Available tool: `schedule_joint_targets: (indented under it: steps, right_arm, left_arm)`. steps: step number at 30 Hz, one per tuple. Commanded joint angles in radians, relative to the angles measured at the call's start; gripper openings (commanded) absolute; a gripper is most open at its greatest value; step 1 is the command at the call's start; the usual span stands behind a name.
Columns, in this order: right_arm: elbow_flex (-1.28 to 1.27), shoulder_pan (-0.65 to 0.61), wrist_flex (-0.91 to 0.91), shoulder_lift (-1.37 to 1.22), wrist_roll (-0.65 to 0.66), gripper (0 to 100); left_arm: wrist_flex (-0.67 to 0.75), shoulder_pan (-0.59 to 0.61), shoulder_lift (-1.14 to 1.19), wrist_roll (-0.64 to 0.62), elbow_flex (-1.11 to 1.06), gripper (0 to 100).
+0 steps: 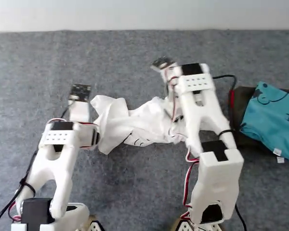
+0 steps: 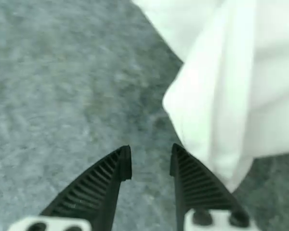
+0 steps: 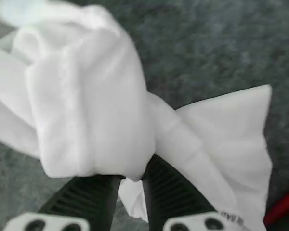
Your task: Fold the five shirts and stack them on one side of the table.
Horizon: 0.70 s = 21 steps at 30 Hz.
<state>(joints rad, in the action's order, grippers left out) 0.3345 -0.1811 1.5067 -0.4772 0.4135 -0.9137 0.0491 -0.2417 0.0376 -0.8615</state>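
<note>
White shirt point(image 1: 135, 122) lies bunched mid-tabletop point(image 1: 135, 53), between both arms. Right end effector point(image 3: 135, 171) pinches fold of cloth; we judge this anchors one side for spreading. Left end effector point(image 2: 150, 156) spread, nothing between jaws, shirt edge just beside one finger; we read this as lined up for second grasp. Teal shirt point(image 1: 272, 118) rests atop dark garment point(image 1: 241, 103) on robot's right: stack side, we judge.

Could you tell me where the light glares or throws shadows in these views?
High view: soft, even light, only a faint shadow under the white shirt. Left wrist view: the shirt is glaring, nearly featureless. Right wrist view: gentle shading shows its folds, darkest by the fingers.
</note>
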Motion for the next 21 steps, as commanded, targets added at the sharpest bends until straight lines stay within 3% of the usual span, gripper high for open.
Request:
schedule_joint_targets:
  steps: [1, 5, 11, 14, 18, 21]
  right_arm:
    - [0.040, 0.070, -0.137, 0.045, 0.006, 0.8]
    - [0.041, 0.074, -0.202, -0.021, 0.005, 0.8]
    - [0.043, 0.077, -0.292, -0.114, 0.005, 0.8]
    - [0.043, 0.067, -0.406, -0.170, -0.011, 0.8]
    - [0.043, 0.081, -0.521, -0.206, -0.255, 0.8]
    - [0.041, 0.094, -0.535, -0.222, -0.394, 0.8]
  left_arm:
    - [-0.029, -0.072, -0.017, 0.008, 0.050, 14]
    - [-0.058, -0.169, -0.017, -0.005, 0.058, 14]
    - [-0.319, -0.209, -0.091, -0.012, 0.205, 14]
    - [-0.433, -0.310, -0.147, 0.176, 0.206, 14]
    - [-0.508, -0.330, -0.210, 0.247, 0.205, 14]
    - [-0.431, -0.348, -0.213, 0.270, 0.211, 14]
